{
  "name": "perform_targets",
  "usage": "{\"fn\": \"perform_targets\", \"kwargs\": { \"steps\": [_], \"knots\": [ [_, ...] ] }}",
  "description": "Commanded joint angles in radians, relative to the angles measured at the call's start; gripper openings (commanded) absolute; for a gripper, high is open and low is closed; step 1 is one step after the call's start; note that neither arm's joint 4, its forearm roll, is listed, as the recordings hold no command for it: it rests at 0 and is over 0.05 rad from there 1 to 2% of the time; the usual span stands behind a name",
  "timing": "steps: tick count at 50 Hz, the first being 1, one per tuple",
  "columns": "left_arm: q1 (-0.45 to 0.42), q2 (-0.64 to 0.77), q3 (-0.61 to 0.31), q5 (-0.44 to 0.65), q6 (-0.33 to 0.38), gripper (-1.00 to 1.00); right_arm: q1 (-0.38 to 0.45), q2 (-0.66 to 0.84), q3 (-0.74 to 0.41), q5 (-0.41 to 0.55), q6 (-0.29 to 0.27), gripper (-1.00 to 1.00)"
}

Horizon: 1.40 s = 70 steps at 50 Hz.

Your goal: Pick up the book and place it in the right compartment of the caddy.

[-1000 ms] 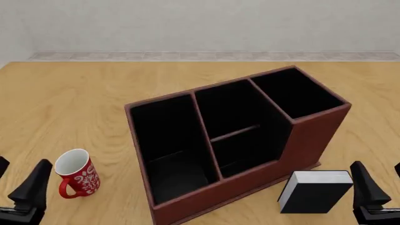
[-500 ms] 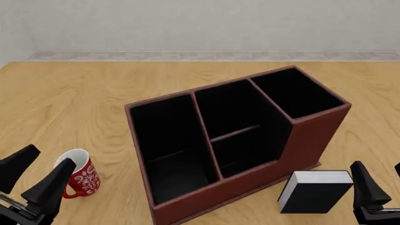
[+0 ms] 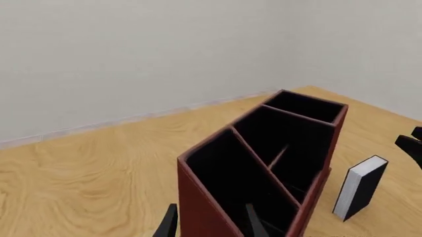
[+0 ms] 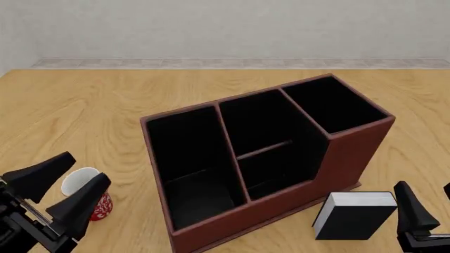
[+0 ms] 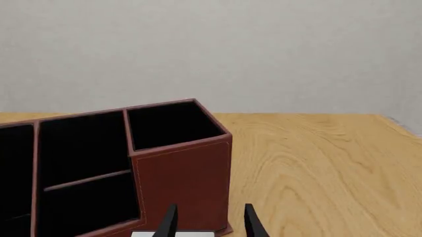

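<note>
The black book (image 4: 351,216) with white page edges stands on the table by the caddy's (image 4: 267,158) near right corner. The caddy's right compartment (image 4: 338,105) is the tall squarish end section, black inside. My right gripper (image 4: 429,208) is open just right of the book and not touching it. My left gripper (image 4: 70,184) is open at the near left, its fingers pointing toward the caddy. In the left wrist view the caddy (image 3: 264,163) fills the middle, with the book (image 3: 359,187) to the right of it. The right wrist view shows the right compartment (image 5: 171,123) straight ahead.
A red-and-white mug (image 4: 88,197) stands left of the caddy, partly hidden behind my left gripper's fingers. The wooden table (image 4: 91,116) runs back to a pale wall. The caddy's long left section and divided middle sections are black-lined.
My left gripper has risen and swung right, from beside the mug to in front of it. The right gripper, book and caddy have not moved.
</note>
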Motion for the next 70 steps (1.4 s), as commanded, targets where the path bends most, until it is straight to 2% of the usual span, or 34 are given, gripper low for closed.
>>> {"fn": "perform_targets", "kwargs": {
  "steps": [1,7,14,37,70],
  "knots": [
    [-0.057,0.108,-0.004,-0.092,-0.006,1.00,0.000,0.000,0.001,-0.001,0.000,1.00],
    [-0.068,0.132,-0.019,-0.108,-0.008,1.00,0.000,-0.001,-0.001,0.001,0.000,1.00],
    [-0.148,0.292,-0.038,-0.212,-0.006,1.00,0.000,0.001,0.001,-0.001,0.000,1.00],
    [-0.271,0.469,-0.124,-0.296,-0.008,1.00,0.001,0.000,0.001,-0.001,0.000,1.00],
    [-0.342,0.773,-0.227,-0.439,-0.020,1.00,0.000,0.001,0.001,-0.001,0.000,1.00]
  ]
}}
